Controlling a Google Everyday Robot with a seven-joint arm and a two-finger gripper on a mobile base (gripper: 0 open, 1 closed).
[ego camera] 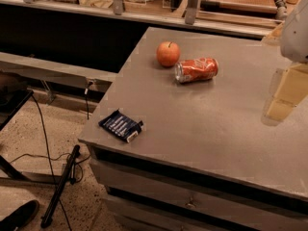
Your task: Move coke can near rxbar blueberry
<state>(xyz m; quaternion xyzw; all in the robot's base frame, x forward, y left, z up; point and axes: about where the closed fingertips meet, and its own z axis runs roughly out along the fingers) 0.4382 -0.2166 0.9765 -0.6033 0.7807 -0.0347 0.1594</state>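
The coke can lies on its side on the grey table, long axis roughly left-right, one silver end facing left, just beside the apple and well apart from the rxbar blueberry at the front-left corner, while the gripper hovers at the right edge, open and empty.

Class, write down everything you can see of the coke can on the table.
The coke can is red-orange metal with white lettering and a silver end facing left. It lies on its side on the grey table, just right of the apple; whether they touch is unclear. The bar lies apart at the near-left corner. The hand hovers at the picture's right edge, clear of the can.
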